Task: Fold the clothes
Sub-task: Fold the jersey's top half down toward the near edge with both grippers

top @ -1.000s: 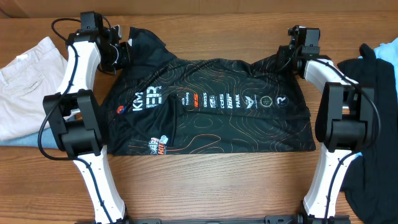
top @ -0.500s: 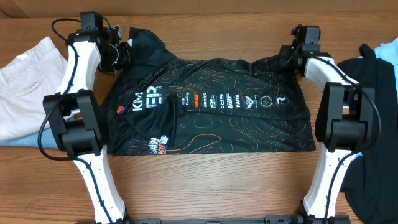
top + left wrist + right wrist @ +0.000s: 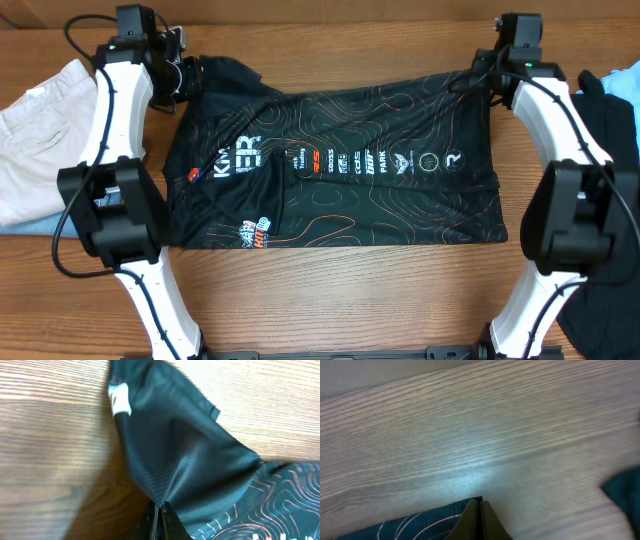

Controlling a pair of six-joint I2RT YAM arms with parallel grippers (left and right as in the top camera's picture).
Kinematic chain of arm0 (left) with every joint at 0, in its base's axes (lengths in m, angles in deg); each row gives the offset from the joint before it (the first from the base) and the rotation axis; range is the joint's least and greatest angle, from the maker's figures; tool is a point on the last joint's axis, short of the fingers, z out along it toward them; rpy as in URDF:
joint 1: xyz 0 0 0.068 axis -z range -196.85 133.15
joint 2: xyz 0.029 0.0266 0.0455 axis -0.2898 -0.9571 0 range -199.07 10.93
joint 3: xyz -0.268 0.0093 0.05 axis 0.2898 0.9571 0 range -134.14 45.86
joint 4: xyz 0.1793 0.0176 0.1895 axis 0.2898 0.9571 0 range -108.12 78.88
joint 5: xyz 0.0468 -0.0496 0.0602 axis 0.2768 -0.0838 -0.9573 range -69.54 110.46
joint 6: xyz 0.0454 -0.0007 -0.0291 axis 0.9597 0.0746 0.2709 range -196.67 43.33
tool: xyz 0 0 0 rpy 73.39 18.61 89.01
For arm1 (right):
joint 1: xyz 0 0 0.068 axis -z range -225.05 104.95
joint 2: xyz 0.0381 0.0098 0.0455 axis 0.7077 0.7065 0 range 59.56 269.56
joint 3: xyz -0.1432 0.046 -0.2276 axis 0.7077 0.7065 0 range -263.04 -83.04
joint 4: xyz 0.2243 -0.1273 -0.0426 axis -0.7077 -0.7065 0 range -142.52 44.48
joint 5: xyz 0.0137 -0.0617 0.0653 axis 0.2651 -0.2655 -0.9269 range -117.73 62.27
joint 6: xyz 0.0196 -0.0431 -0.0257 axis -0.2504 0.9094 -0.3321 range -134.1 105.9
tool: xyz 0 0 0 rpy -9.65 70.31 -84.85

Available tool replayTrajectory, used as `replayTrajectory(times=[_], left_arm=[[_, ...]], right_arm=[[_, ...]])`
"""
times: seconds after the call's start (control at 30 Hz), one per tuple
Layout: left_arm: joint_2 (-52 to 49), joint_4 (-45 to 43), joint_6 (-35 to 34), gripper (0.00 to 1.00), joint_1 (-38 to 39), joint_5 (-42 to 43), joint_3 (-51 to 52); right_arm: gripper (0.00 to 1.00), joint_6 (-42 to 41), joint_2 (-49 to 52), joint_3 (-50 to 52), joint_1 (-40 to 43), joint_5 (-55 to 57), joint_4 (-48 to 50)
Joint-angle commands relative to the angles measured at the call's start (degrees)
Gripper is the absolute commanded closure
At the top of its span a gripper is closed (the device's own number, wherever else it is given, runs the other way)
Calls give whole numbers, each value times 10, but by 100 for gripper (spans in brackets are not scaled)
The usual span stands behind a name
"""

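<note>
Wooden table (image 3: 330,300): jersey (image 3: 340,190) spread flat across its middle. Left gripper (image 3: 159,510) and right gripper (image 3: 479,505) each pinched shut on a jersey corner (toward table's far edge). Risk: thin cloth slipping out; uneven pull skewing the fold.

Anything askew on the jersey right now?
Yes: the thin black jersey with orange-red contour lines lies mostly flat, but its far-left corner is gathered into folds where the left claw pinches it. The corner at the right claw looks flatter.
</note>
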Motion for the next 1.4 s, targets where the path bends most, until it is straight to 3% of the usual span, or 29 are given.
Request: replayTrajectory(times=[0.0, 0.27, 0.53, 0.77, 1.37], left_arm=[[40, 20, -4, 96, -13, -21, 0], [46, 121, -4, 96, -26, -23, 0], [46, 239, -4, 96, -26, -26, 0], [46, 327, -15, 96, -25, -62, 0], [46, 417, -14, 96, -21, -85, 0]], right_arm=[[96, -3, -43, -16, 2, 40, -36], [96, -67, -100, -16, 30, 43, -211], [96, -70, -106, -16, 51, 39, -354], [96, -70, -106, -15, 51, 9, -432], [96, -70, -106, 2, 51, -22, -600]])
